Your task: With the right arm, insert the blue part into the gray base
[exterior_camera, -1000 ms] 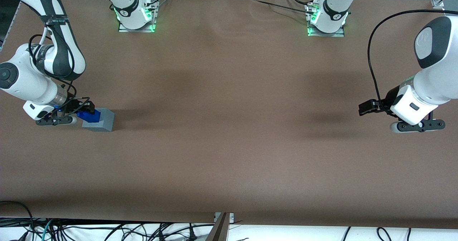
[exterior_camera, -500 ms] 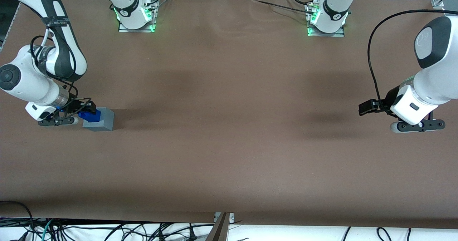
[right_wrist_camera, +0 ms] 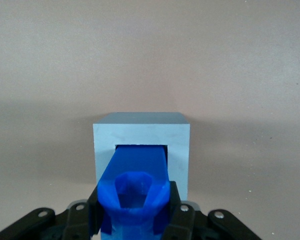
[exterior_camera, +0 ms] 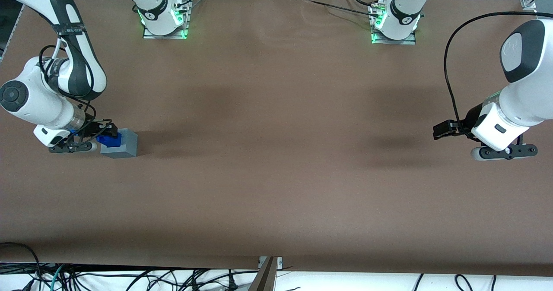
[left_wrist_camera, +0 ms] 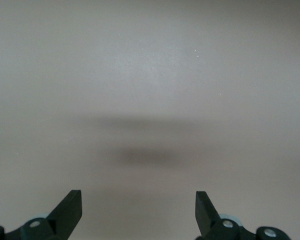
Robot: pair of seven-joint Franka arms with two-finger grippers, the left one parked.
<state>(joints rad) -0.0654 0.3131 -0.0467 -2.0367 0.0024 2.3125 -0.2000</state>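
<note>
The right arm (exterior_camera: pixel 52 79) reached down over the working arm's end of the brown bench (exterior_camera: pixel 276 153), its upper link coming down steeply, its wrist bent so that the hand pointed nearly straight down, low above the bench top. The tool (exterior_camera: pixel 103 132) pointed down at the gray base (exterior_camera: pixel 120 145), which stood on the bench. The tool was closed on the blue part (exterior_camera: pixel 109 140), one black finger (right_wrist_camera: pixel 94 212) pressed against each side of it. In the right wrist view the blue part (right_wrist_camera: pixel 137 175) ran from between the fingers into the square recess of the gray base (right_wrist_camera: pixel 141 135), its leading end already inside the opening and its hollow, ridged end nearest the camera. The rest of the blue part stuck out of the base, upright.
</note>
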